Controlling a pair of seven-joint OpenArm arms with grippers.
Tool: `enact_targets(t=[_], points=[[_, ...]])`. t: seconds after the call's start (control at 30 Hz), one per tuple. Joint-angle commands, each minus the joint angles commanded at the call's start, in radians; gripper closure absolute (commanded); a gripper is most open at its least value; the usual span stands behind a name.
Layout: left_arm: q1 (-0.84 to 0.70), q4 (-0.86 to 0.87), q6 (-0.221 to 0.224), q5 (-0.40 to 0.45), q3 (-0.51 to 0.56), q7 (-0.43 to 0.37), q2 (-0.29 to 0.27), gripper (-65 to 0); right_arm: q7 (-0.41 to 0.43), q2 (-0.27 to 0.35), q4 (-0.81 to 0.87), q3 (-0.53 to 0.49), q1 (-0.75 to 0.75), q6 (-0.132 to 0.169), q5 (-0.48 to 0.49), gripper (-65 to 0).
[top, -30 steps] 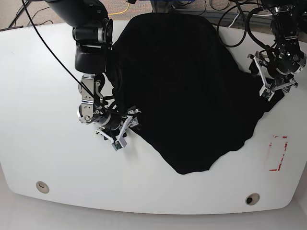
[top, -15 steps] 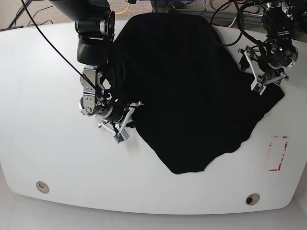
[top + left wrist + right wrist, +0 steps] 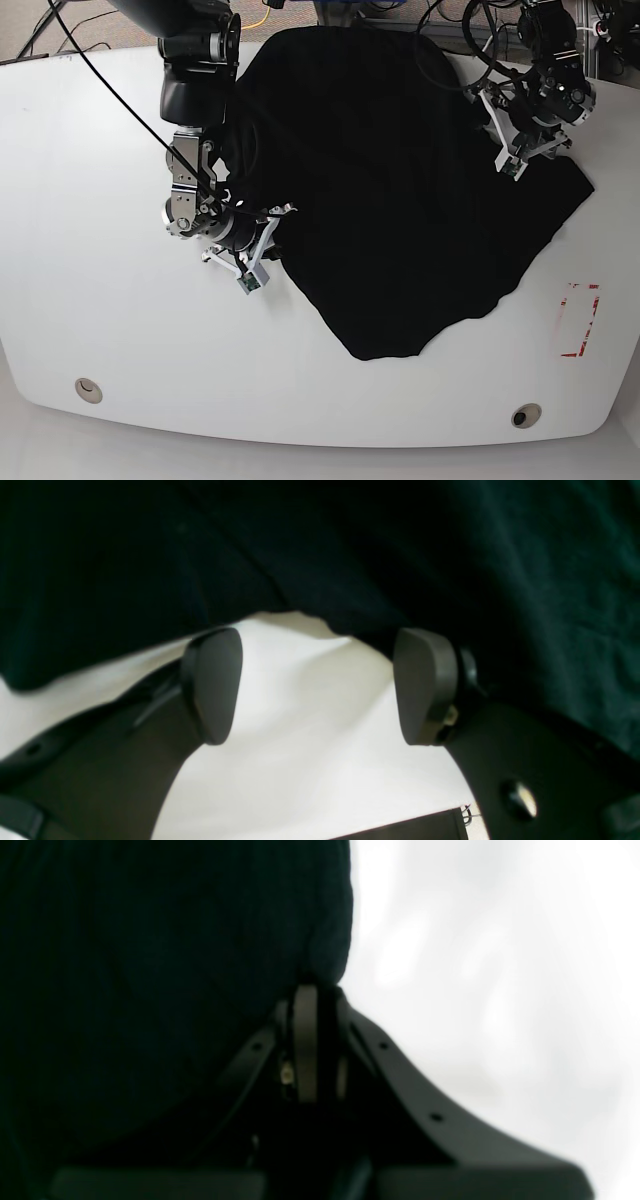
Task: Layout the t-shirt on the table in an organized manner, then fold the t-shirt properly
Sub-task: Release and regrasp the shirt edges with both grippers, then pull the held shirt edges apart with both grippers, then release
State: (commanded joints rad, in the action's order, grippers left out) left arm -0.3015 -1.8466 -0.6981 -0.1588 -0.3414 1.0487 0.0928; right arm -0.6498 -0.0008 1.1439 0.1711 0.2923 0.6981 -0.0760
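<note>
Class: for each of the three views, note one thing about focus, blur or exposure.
Base view: sharp, evenly lit, the t-shirt a detail-less black. Left wrist view: the pads crisp, the table softly shadowed. Right wrist view: blurred throughout, the table washed out white.

No readable text, label or number anywhere (the right wrist view is blurred).

Base view is bright, evenly lit and sharp. The right wrist view is out of focus throughout: the t-shirt (image 3: 150,990) shows no detail, and the table (image 3: 500,965) beside the closed jaws is overexposed. The left wrist view is sharper, with soft shadow between its parted fingers (image 3: 215,680).
</note>
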Motion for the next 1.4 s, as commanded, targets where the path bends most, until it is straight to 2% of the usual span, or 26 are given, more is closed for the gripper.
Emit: enact_targets(t=[0.2, 0.37, 0.43, 0.57, 0.63, 0.73, 0.83, 0.9, 1.07, 1.23, 1.33, 1.4], points=[[0.000, 0.003, 0.000, 0.000, 0.006, 0.000, -0.034, -45.1, 0.000, 0.002, 0.000, 0.000, 0.000, 0.000, 0.000, -1.9], [0.005, 0.041, 0.000, 0.002, 0.029, -0.002, -0.031, -43.2, 0.000, 0.002, 0.002, 0.000, -0.002, 0.000, 0.000, -1.9], [0.006, 0.068, 0.000, 0.003, 0.029, -0.002, -0.031, -36.9, 0.000, 0.002, 0.002, 0.002, -0.002, 0.000, 0.000, -1.9], [0.028, 0.129, 0.000, 0.005, 0.029, -0.003, -0.026, -19.3, 0.000, 0.003, 0.002, 0.003, -0.002, 0.000, 0.000, -1.9], [0.049, 0.192, 0.000, 0.005, 0.029, -0.005, -0.003, -8.9, -0.002, 0.003, 0.002, 0.003, -0.003, 0.000, 0.000, -1.9], [0.063, 0.239, 0.000, 0.003, 0.029, -0.018, 0.015, -4.0, -0.002, 0.003, 0.015, 0.003, -0.018, 0.000, 0.000, -1.9], [0.100, 0.284, 0.000, 0.011, 0.029, -0.060, 0.028, -2.6, -0.003, 0.003, 0.074, 0.003, -0.049, 0.000, 0.000, -1.9], [0.133, 0.339, 0.000, 0.020, 0.029, -0.078, 0.072, -2.6, -0.023, 0.002, 0.130, 0.002, -0.084, 0.000, 0.000, -1.9], [0.253, 0.477, 0.000, 0.018, 0.029, -0.086, 0.135, -2.8, -0.094, -0.008, 0.227, 0.002, -0.141, 0.000, 0.000, -1.9], [0.419, 0.652, 0.000, 0.021, 0.035, -0.135, 0.212, -3.1, -0.152, -0.051, 0.384, 0.005, -0.264, 0.000, 0.000, -1.9], [0.512, 0.736, 0.000, 0.023, 0.035, -0.135, 0.227, -3.5, -0.176, -0.080, 0.448, 0.005, -0.322, 0.000, 0.000, -2.1], [0.568, 0.784, 0.000, 0.023, 0.035, -0.135, 0.233, -6.4, -0.187, -0.100, 0.488, 0.006, -0.365, 0.000, -0.006, -2.2]])
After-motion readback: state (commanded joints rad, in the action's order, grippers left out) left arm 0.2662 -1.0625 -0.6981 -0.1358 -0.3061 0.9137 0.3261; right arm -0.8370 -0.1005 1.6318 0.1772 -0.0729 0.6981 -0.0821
